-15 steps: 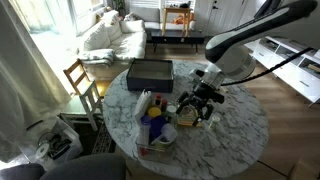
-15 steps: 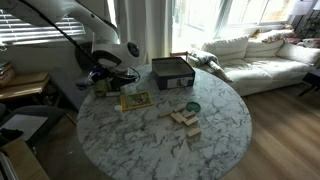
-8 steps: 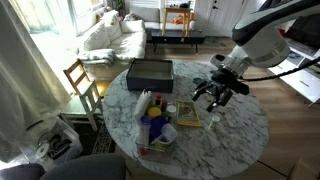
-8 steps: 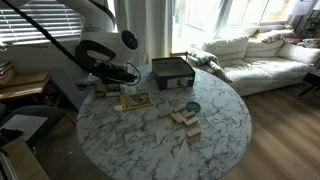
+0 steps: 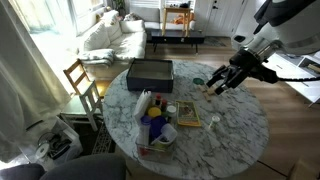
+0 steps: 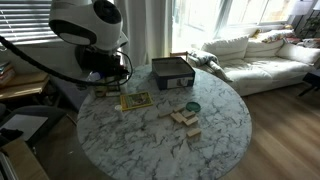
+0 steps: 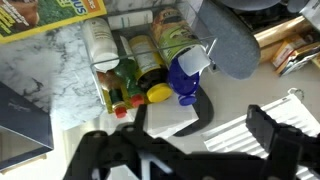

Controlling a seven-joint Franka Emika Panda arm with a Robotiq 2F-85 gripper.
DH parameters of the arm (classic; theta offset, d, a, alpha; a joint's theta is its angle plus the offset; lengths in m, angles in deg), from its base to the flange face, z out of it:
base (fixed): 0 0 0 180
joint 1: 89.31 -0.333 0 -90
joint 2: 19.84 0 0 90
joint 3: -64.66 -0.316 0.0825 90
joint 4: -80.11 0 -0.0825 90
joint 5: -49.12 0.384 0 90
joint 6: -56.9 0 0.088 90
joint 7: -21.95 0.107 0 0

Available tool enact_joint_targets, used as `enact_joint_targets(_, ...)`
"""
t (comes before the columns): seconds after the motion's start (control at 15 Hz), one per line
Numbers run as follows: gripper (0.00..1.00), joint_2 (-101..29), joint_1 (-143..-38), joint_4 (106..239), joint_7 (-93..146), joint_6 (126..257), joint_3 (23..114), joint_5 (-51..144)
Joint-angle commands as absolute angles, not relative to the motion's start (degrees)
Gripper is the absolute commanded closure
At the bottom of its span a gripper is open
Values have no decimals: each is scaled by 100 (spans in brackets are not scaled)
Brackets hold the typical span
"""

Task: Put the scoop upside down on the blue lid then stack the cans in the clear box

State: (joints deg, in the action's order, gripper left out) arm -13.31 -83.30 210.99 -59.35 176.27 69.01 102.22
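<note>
The whitish scoop rests at the edge of the clear box. It also shows in an exterior view. Cans and bottles lie inside the clear box. A small round blue-green lid lies on the marble table. My gripper hangs in the air above the table's edge, away from the clear box. In the wrist view its two dark fingers stand wide apart with nothing between them.
A large dark box stands at the table's back and shows in both exterior views. A yellow-green booklet and stacked wooden blocks lie on the marble table. A wooden chair stands beside it.
The arm has lifted and swung away from the middle of the table towards its edge. The gripper stays empty. The objects on the table have not moved.
</note>
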Motion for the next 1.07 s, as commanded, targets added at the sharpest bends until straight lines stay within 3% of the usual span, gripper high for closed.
enact_joint_targets(0.0,0,-638,-8408,21637,-4611,18350,6782,9755)
enact_joint_targets(0.47,0,-34,-8645,21892,-2229,18604,6527,8234)
enact_joint_targets(1.0,0,332,-9482,21807,-2544,17919,6648,8330)
